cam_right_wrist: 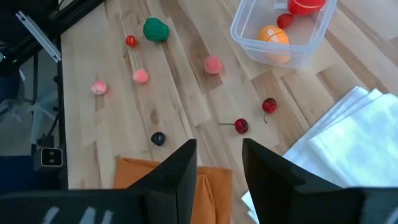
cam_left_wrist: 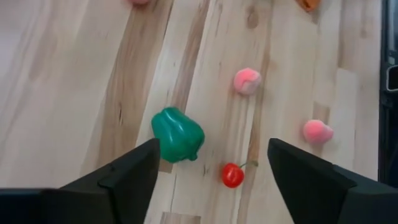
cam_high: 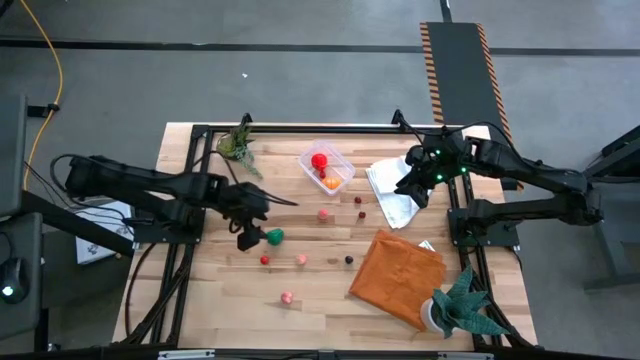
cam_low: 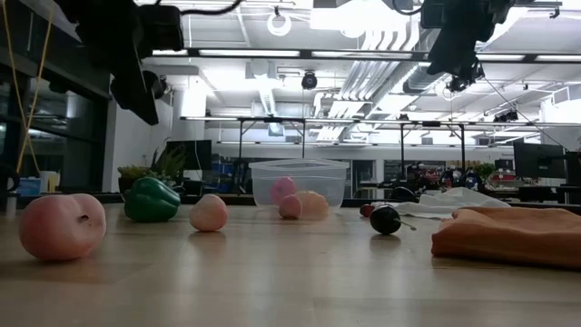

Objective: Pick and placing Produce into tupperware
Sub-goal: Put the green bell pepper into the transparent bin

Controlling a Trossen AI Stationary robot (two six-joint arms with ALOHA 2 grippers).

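Low view, nearest first: a pink peach is seen at the front of the tabletop, followed by a dark cherry, a second peach and the green pepper. Farther back stands the clear tupperware, in which red and orange produce is already held. An orange cloth and a white cloth are laid beside it. The left gripper is held above the green pepper, its fingers spread wide and empty. The right gripper is poised over the white cloth, its fingers narrowly parted, with nothing between them.
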